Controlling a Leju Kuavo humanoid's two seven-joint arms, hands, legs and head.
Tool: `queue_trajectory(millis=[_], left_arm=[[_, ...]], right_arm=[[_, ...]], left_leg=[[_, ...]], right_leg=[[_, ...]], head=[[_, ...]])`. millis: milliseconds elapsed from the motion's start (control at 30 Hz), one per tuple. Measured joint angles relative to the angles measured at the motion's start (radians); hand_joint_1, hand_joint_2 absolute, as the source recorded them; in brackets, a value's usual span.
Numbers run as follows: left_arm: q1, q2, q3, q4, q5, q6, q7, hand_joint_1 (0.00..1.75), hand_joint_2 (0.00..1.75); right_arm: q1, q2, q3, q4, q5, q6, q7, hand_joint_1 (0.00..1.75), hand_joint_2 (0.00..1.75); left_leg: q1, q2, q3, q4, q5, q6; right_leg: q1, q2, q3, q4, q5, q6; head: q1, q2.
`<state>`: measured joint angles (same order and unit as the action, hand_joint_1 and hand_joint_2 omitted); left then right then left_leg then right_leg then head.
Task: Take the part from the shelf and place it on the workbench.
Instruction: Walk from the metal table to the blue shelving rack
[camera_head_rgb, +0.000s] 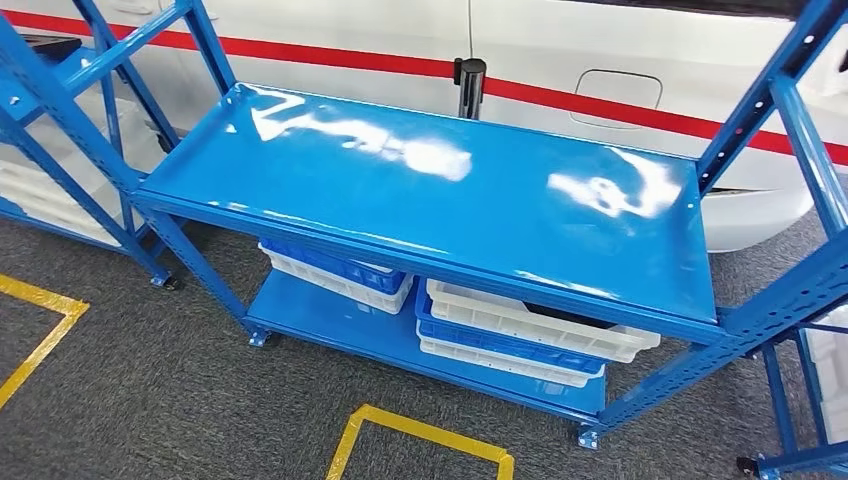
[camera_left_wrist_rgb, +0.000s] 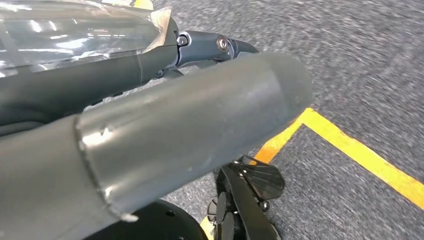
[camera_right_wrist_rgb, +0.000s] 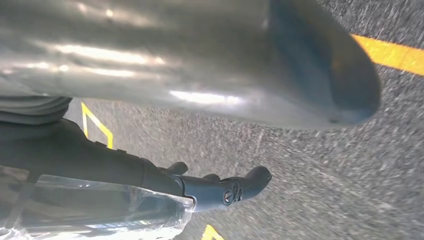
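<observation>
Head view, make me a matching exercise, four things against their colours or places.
Things:
1. top shelf board
2. stacked crates
3. floor tape
4. stripe on the white car

Matches:
a. red
b. yellow, on grey carpet
c. bare glossy blue
d. white and blue, on the bottom shelf

Pairs: 1-c, 2-d, 3-b, 4-a

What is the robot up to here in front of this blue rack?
It faces a blue shelf rack whose top shelf shows only glare. White and blue bins sit stacked on the lower shelf. The left hand and the right hand hang over grey carpet with yellow floor tape, holding nothing. The pictures fit a moment before picking or after delivery.
</observation>
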<state>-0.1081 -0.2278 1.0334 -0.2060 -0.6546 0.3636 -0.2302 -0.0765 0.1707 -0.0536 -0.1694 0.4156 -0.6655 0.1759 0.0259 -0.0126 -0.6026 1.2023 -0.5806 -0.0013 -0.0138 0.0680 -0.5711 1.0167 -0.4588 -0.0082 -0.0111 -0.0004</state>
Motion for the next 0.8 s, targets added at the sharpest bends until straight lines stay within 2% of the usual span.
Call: queue_trajectory(millis=[67,133,200,233,300,333,367,400,433,467,500,533,567,600,633,667,733,767,800], left_arm=[[0.0,0.001,0.0,0.0,-0.001,0.0,0.0,0.0,0.0],[0.0,0.002,0.0,0.0,-0.003,0.0,-0.001,0.0,0.0],[-0.002,0.002,0.0,0.0,-0.006,-0.001,-0.001,0.0,0.0],[-0.003,0.001,0.0,0.0,-0.006,-0.001,-0.001,0.0,0.0],[-0.003,0.0,0.0,0.0,-0.007,-0.002,-0.002,0.0,0.0],[-0.002,0.0,0.0,0.0,-0.007,-0.003,-0.002,0.0,0.0],[0.0,0.0,0.0,0.0,-0.007,-0.004,-0.002,0.0,0.0],[0.001,0.0,0.0,0.0,-0.007,-0.004,-0.002,0.0,0.0],[0.002,0.0,0.0,0.0,-0.007,-0.004,-0.002,0.0,0.0],[0.002,0.0,0.0,0.0,-0.007,-0.005,-0.002,0.0,0.0],[0.002,0.0,0.0,0.0,-0.007,-0.005,-0.002,0.0,0.0],[0.002,-0.001,0.0,0.0,-0.007,-0.005,-0.002,0.0,0.0],[0.002,-0.001,0.0,0.0,-0.007,-0.005,-0.002,0.0,0.0],[0.001,-0.002,0.0,0.0,-0.007,-0.006,-0.002,0.0,0.0],[0.0,-0.002,0.0,0.0,-0.007,-0.006,-0.002,0.0,0.0],[-0.001,-0.001,0.0,0.0,-0.008,-0.006,-0.002,0.0,0.0],[-0.006,-0.002,0.0,0.0,-0.013,-0.007,-0.003,0.0,0.0],[-0.007,-0.002,0.0,0.0,-0.015,-0.007,-0.003,0.0,0.0],[-0.008,-0.002,0.0,0.0,-0.017,-0.007,-0.003,0.0,0.0]], right_arm=[[-0.001,0.002,-0.002,0.0,-0.002,-0.002,-0.003,0.0,0.0],[-0.002,0.004,-0.006,0.0,-0.004,-0.005,-0.006,0.0,0.0],[-0.001,0.004,-0.012,0.0,-0.005,-0.01,-0.008,0.0,0.0],[0.0,0.004,-0.014,0.0,-0.005,-0.012,-0.009,0.0,0.0],[0.0,0.002,-0.017,0.0,-0.005,-0.015,-0.009,0.0,0.0],[-0.001,0.002,-0.018,0.0,-0.005,-0.016,-0.01,0.0,0.0],[-0.002,0.001,-0.019,0.0,-0.005,-0.016,-0.01,0.0,0.0],[-0.003,0.001,-0.02,0.0,-0.005,-0.016,-0.01,0.0,0.0],[-0.002,0.001,-0.021,0.0,-0.005,-0.016,-0.01,0.0,0.0],[0.0,0.001,-0.023,0.0,-0.005,-0.016,-0.01,0.0,0.0],[0.001,0.0,-0.023,0.0,-0.005,-0.016,-0.01,0.0,0.0],[0.002,-0.002,-0.024,0.0,-0.005,-0.016,-0.01,0.0,0.0],[0.001,-0.003,-0.024,0.0,-0.005,-0.016,-0.01,0.0,0.0],[-0.001,-0.003,-0.024,0.0,-0.005,-0.016,-0.01,0.0,0.0],[-0.003,-0.003,-0.024,0.0,-0.005,-0.017,-0.01,0.0,0.0],[-0.003,-0.003,-0.025,0.0,-0.006,-0.017,-0.011,0.0,0.0],[-0.001,-0.003,-0.025,0.0,-0.007,-0.02,-0.012,0.0,0.0],[0.0,-0.003,-0.026,0.0,-0.007,-0.021,-0.012,0.0,0.0],[0.001,-0.003,-0.026,0.0,-0.006,-0.022,-0.011,0.0,0.0]], left_leg=[[-0.001,-0.049,0.054,-0.128,0.061,0.016],[-0.004,-0.079,0.075,-0.182,0.075,0.025],[-0.01,-0.062,0.077,-0.19,0.079,0.031],[-0.01,-0.049,0.08,-0.199,0.086,0.034],[-0.008,-0.02,0.085,-0.219,0.099,0.043],[-0.007,-0.004,0.085,-0.224,0.104,0.046],[-0.008,0.012,0.083,-0.225,0.104,0.048],[-0.009,0.03,0.081,-0.225,0.105,0.048],[-0.01,0.046,0.079,-0.225,0.105,0.048],[-0.009,0.061,0.078,-0.224,0.105,0.047],[-0.009,0.075,0.079,-0.224,0.105,0.045],[-0.008,0.088,0.08,-0.223,0.104,0.042],[-0.01,0.099,0.08,-0.221,0.101,0.036],[-0.012,0.107,0.079,-0.219,0.097,0.029],[-0.015,0.114,0.079,-0.217,0.094,0.022],[-0.017,0.12,0.079,-0.216,0.092,0.015],[-0.013,0.131,0.085,-0.219,0.091,0.003],[-0.011,0.133,0.087,-0.223,0.091,0.005],[-0.01,0.131,0.088,-0.225,0.093,0.012]], right_leg=[[0.002,0.024,0.001,0.001,0.002,0.003],[0.0,0.043,-0.006,0.001,0.007,0.012],[-0.002,0.064,-0.016,-0.005,0.016,0.026],[-0.001,0.058,-0.021,-0.002,0.016,0.03],[0.003,0.01,-0.049,0.043,-0.009,0.03],[0.003,-0.023,-0.073,0.096,-0.037,0.026],[0.002,-0.042,-0.104,0.162,-0.068,0.024],[-0.001,-0.051,-0.134,0.226,-0.094,0.026],[-0.003,-0.056,-0.149,0.267,-0.108,0.031],[-0.005,-0.059,-0.145,0.272,-0.107,0.04],[-0.007,-0.066,-0.116,0.23,-0.091,0.051],[-0.01,-0.082,-0.071,0.158,-0.068,0.061],[-0.01,-0.105,-0.025,0.083,-0.047,0.066],[-0.008,-0.125,0.01,0.022,-0.032,0.065],[-0.007,-0.137,0.028,-0.008,-0.025,0.059],[-0.005,-0.139,0.03,-0.017,-0.023,0.05],[-0.005,-0.125,0.026,-0.019,-0.02,0.034],[-0.006,-0.121,0.027,-0.021,-0.018,0.03],[-0.007,-0.118,0.029,-0.023,-0.015,0.026]], head=[[0.001,0.0],[0.0,0.0],[-0.002,0.0],[-0.001,0.0],[0.004,0.0],[0.007,0.0],[0.01,0.0],[0.012,0.0],[0.012,0.0],[0.012,0.0],[0.012,0.0],[0.012,0.0],[0.013,0.0],[0.014,0.0],[0.011,0.0],[0.009,0.0],[0.004,0.0],[0.002,0.0],[-0.001,0.0]])
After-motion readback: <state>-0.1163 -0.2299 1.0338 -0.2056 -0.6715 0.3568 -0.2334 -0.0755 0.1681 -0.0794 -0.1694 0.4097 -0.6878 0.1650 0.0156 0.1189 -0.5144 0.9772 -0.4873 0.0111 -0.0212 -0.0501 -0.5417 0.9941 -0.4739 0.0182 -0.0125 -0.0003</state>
